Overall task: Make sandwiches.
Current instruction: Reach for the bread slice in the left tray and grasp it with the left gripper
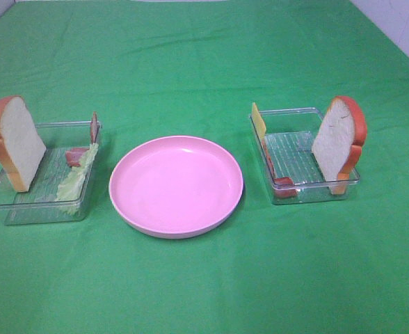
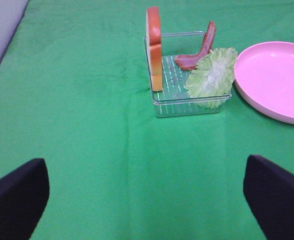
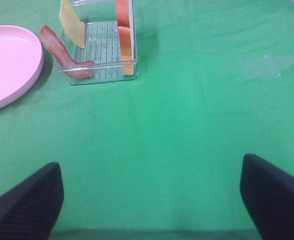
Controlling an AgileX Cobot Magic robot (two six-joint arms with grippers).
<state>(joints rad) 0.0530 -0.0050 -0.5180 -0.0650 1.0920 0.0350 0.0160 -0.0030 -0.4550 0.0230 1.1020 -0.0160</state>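
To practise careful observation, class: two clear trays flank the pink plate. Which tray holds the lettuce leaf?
The left tray, whose lettuce leaf leans on one side wall; the right tray holds a yellow cheese slice instead.

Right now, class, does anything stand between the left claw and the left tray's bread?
Nothing visible: only bare cloth lies between the open left claw and the tray, and the bread rises above its wall.

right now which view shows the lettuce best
Left wrist: the lettuce faces the camera, large and unblocked, draped over the tray. Exterior high shows it small, a narrow strip. Right wrist does not show it.
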